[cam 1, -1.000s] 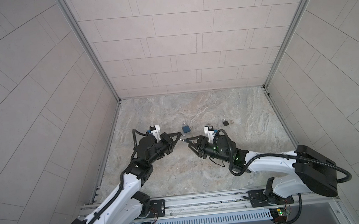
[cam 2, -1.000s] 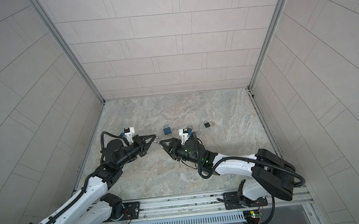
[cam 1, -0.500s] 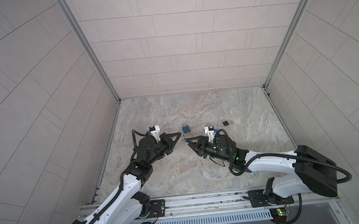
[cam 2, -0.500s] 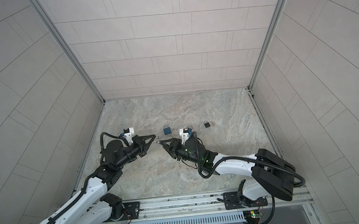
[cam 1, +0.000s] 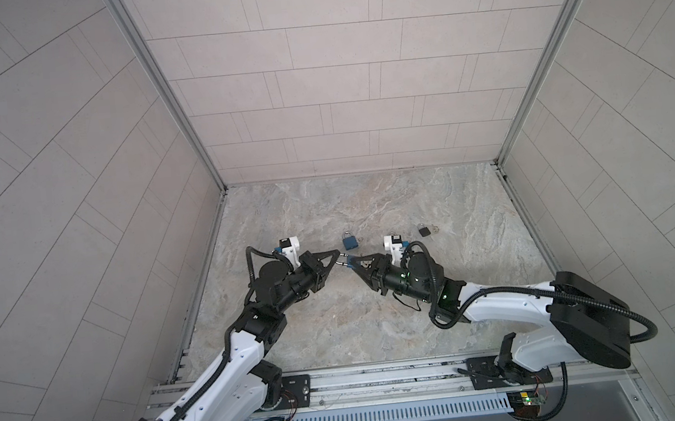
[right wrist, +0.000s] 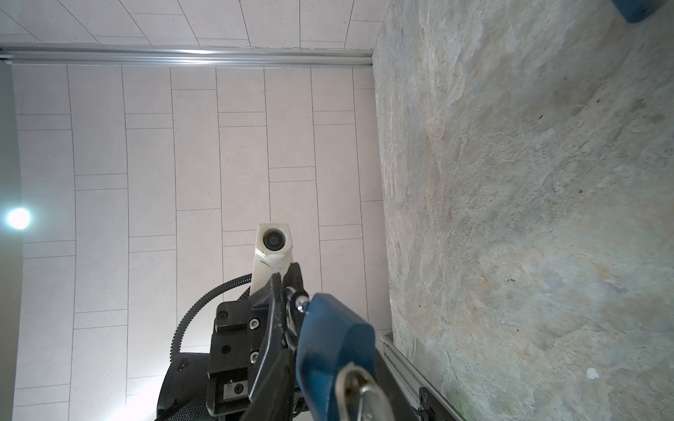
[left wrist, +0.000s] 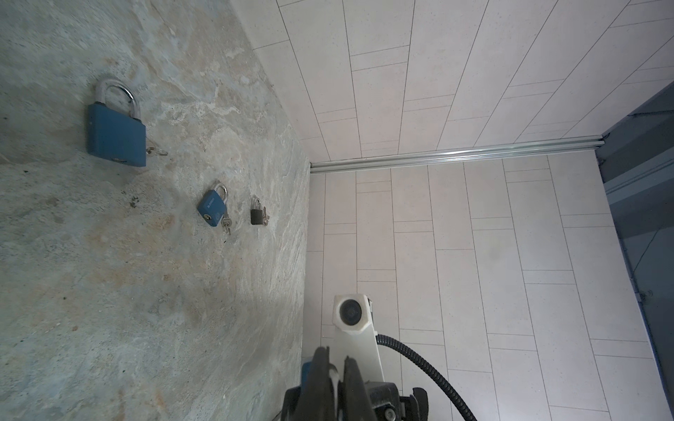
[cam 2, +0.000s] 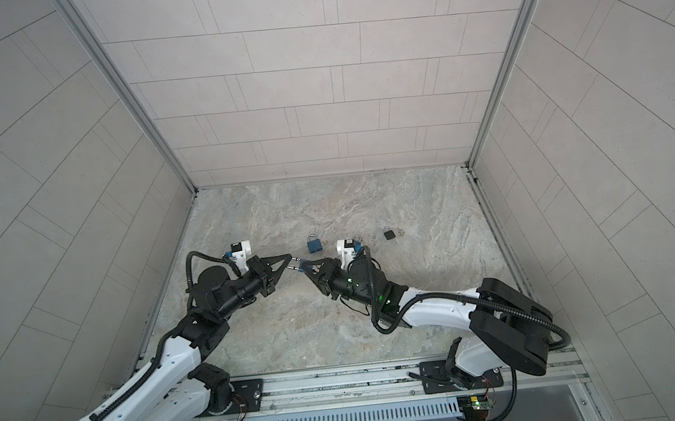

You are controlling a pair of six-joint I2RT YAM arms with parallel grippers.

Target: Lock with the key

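Right now the left gripper [cam 1: 336, 256] is pinched fully shut on the held padlock's steel shackle. The shackle's two legs point straight out ahead of its fingertips and run into the body of the held padlock [right wrist: 335, 346]. Whether the key's blade is fully seated in the keyway cannot be told.

The held padlock is up off the table [cam 1: 379, 320], lying between the jaws of the right gripper [cam 1: 353, 263]. Its steel shackle is toward the left gripper and its blue body is back toward the right wrist. The right jaws stand partly closed around the body, but whether they are actually pressing on it cannot be told.

Beyond the two gripper tips, a large blue padlock [cam 1: 350, 241] rests on the table. A black padlock [cam 1: 424, 230] lies well off past the right gripper.

The held padlock is probably dense and rigid, with a smooth coated body that could slide between the pads once torque comes through the key. It is best clamped across its two broad flat faces, keeping clear of the shackle and the keyway end.

The key is small, thin and stiff, and likely slick. It wants gripping flat on its bow so that it cannot roll in the fingers when turned. Locking would also need the shackle pressed home, which calls for a firm hold on the body.
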